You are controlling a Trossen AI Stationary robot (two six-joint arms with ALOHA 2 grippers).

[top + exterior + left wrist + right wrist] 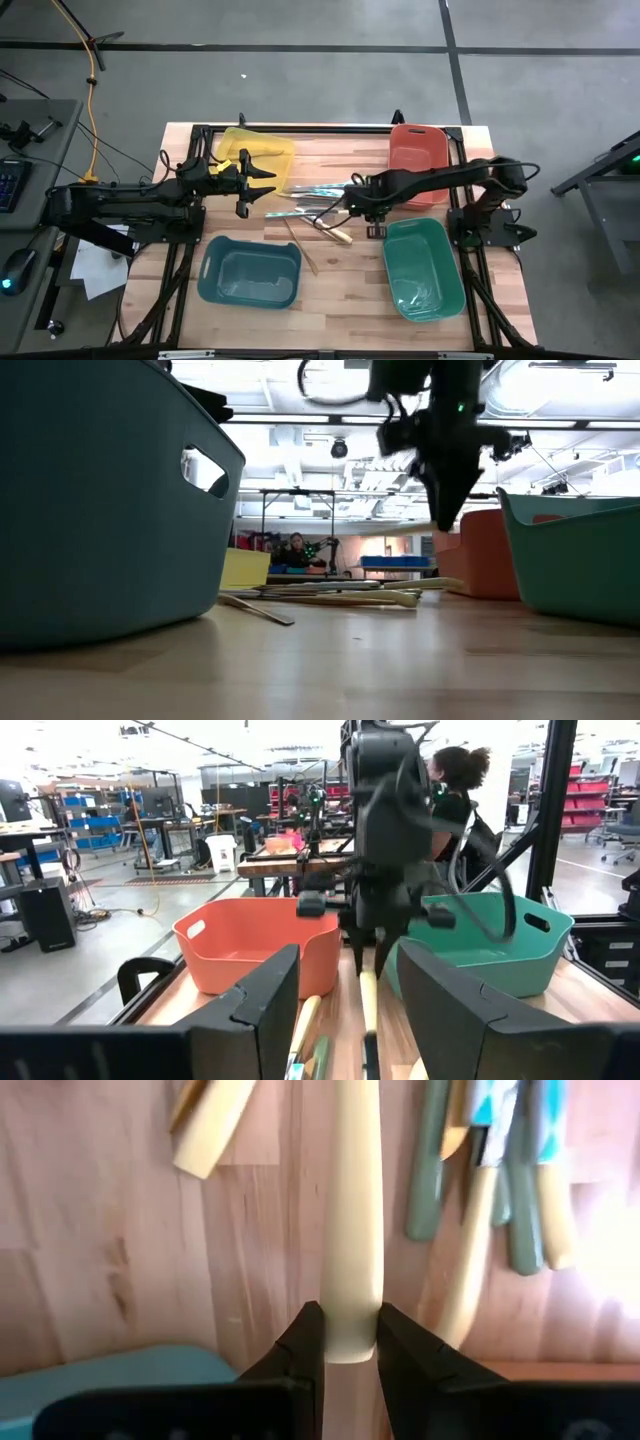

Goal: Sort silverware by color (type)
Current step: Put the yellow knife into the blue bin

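The silverware (310, 200) lies in a loose pile at the table's middle: cream, tan, silver and teal pieces, flat on the wood. It also shows in the low view (340, 595). My right gripper (350, 203) is over the pile's right end, shut on a cream utensil (355, 1210). My left gripper (250, 185) is open and empty, just left of the pile and in front of the yellow bin (258, 150). In the left wrist view its fingers (255, 1010) frame the right gripper (378, 935) and the cream utensil (368, 1005). My right gripper pinches the cream utensil's handle end (350, 1335) between its two fingertips (305, 1342). The fingers come from above, pointing down. The utensil reaches away from the fingers over the pile. I cannot tell whether its other end rests on the table.
Four bins stand around the pile: yellow at the far left, coral (420, 150) at the far right, blue-teal (250, 272) at the near left, green (425, 268) at the near right. A tan stick (300, 245) lies near the blue-teal bin. A person (455, 780) is beyond the table.
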